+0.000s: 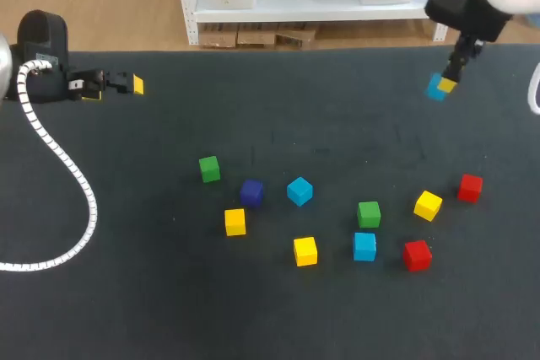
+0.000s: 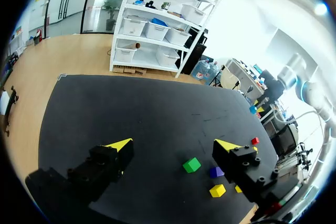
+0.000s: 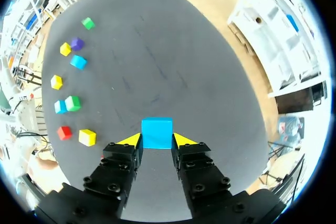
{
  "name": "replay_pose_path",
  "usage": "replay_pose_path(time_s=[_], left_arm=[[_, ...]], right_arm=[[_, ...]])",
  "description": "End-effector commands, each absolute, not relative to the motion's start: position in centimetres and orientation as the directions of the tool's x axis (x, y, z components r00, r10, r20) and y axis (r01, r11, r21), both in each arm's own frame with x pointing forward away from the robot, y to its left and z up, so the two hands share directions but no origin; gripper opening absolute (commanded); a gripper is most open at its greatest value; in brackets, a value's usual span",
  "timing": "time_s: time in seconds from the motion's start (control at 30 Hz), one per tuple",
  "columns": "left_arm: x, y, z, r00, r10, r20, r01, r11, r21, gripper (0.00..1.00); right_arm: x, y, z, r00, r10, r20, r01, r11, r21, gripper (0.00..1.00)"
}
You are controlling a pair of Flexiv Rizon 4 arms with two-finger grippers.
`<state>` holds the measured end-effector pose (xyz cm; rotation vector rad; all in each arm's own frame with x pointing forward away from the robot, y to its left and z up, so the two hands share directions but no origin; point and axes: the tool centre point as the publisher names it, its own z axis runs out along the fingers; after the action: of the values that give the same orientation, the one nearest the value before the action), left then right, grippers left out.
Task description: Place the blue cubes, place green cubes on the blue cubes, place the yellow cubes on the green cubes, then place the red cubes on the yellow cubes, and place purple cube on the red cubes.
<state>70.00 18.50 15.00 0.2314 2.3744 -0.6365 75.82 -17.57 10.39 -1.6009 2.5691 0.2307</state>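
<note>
Right end effector point(image 1: 445, 83) pinches 1 blue cube point(image 3: 156, 132) from 2 sides, over the bench's point(image 1: 337, 107) far right corner. The 10 loose cubes point(image 1: 299, 191) lie toward the near edge from it. Left end effector point(image 1: 135, 85) is spread at the far left edge, well apart, so the right arm is nearer.

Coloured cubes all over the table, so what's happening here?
The right gripper is shut on a blue cube, holding it over the far right of the table. The left gripper is open and empty at the far left. Ten other cubes lie loose in the middle; nothing is stacked yet.
</note>
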Motion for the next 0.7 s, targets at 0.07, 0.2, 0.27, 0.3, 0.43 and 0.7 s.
replay_pose_path(time_s=[0.07,0.2,0.27,0.3,0.43,0.7], left_arm=[[70.0,18.5,15.0,-0.767,0.000,-0.642,0.321,0.866,-0.383,1.00],[70.0,18.5,15.0,-0.767,0.000,-0.642,0.321,0.866,-0.383,1.00],[70.0,18.5,15.0,-0.767,0.000,-0.642,0.321,0.866,-0.383,1.00],[70.0,18.5,15.0,-0.767,0.000,-0.642,0.321,0.866,-0.383,1.00],[70.0,18.5,15.0,-0.767,0.000,-0.642,0.321,0.866,-0.383,1.00],[70.0,18.5,15.0,-0.767,0.000,-0.642,0.321,0.866,-0.383,1.00]], right_arm=[[73.5,-15.8,12.6,-0.384,-0.903,-0.191,-0.922,0.385,0.031,0.00],[72.1,-14.1,13.5,-0.299,-0.937,-0.179,-0.953,0.303,0.001,0.00],[71.6,-13.5,13.7,-0.265,-0.948,-0.178,-0.963,0.269,-0.001,0.00],[71.3,-13.2,13.8,-0.247,-0.953,-0.174,-0.968,0.252,-0.004,0.00],[70.4,-12.1,13.8,-0.192,-0.967,-0.167,-0.981,0.194,0.003,0.00],[68.7,-10.9,13.0,-0.098,-0.985,-0.139,-0.995,0.094,0.041,0.00]])
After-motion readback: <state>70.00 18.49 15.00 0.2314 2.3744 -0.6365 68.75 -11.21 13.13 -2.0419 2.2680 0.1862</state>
